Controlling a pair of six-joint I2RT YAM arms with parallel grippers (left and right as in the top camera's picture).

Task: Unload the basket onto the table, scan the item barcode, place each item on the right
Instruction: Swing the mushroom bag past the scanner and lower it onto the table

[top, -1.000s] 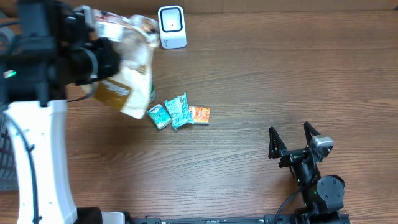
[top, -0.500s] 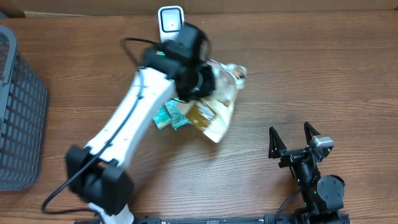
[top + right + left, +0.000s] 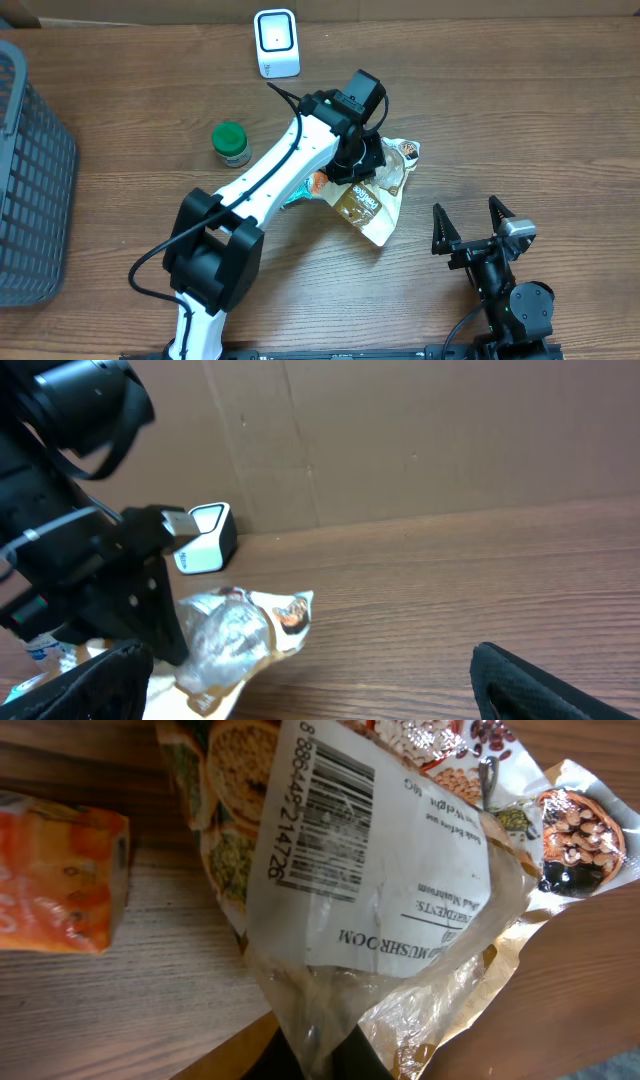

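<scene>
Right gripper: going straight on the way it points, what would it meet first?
For the open right gripper the way looks free: bare wooden table, then probably the brown cardboard wall. The crinkly food bag sits left.

- Two robot arms: the left arm (image 3: 262, 190) is white and the right arm (image 3: 497, 262) is black.
- One printed food pouch (image 3: 372, 200), with one barcode (image 3: 322, 820) on its label.
- One white scanner (image 3: 277, 42).
- One green-lidded jar (image 3: 232, 144).
- One orange packet (image 3: 319, 182) in plain sight.
- One grey basket (image 3: 35, 170).
- One wooden table (image 3: 520, 120).
</scene>
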